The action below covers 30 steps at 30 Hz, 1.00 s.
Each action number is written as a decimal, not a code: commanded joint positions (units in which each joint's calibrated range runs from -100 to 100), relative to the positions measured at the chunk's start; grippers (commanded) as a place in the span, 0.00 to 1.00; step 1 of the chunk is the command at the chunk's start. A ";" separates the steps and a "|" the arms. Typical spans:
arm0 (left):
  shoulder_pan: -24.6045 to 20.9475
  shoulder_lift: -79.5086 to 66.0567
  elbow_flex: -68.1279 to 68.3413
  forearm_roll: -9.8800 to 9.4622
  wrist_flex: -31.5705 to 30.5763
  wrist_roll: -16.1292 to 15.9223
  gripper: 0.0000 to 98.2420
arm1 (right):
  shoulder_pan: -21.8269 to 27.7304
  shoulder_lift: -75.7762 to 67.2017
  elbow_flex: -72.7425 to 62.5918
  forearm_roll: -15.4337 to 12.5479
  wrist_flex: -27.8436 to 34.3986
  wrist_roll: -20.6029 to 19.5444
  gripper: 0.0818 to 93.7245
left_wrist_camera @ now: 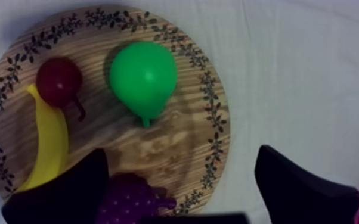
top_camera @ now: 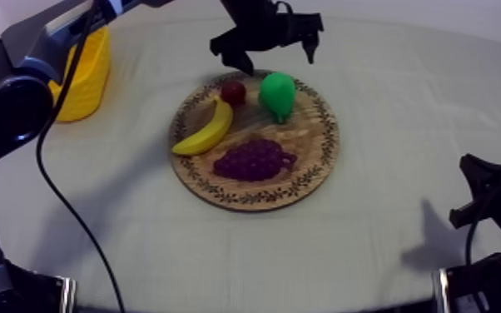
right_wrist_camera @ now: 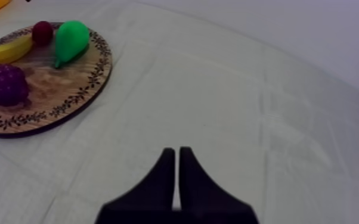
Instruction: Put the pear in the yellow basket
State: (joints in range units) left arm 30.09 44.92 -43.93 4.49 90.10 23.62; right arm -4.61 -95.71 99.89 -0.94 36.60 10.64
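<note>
Basket [top_camera: 87, 71], yellow, stands at the table's far left edge, well apart from the wooden board [top_camera: 312, 158]. Pear [top_camera: 277, 94] lies on the board's far side. Left gripper [top_camera: 275, 48] hovers near it over the far rim, jaws wide open. Bare cloth [top_camera: 387, 125] lies rightward. Right gripper [right_wrist_camera: 177, 156] rests low there, jaws closed on nothing.

I read no text, label, brand or number on anything here. The wooden board [top_camera: 310, 140] carries a leaf-sprig pattern round its rim — ornament, not lettering.
</note>
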 commanded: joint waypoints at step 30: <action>-2.44 28.46 -30.78 1.40 9.60 1.44 0.95 | 0.01 -0.04 0.00 -0.01 0.01 0.03 0.00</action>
State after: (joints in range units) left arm 27.69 73.20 -74.50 5.78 99.68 25.25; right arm -4.61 -95.71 99.89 -0.94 36.60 10.63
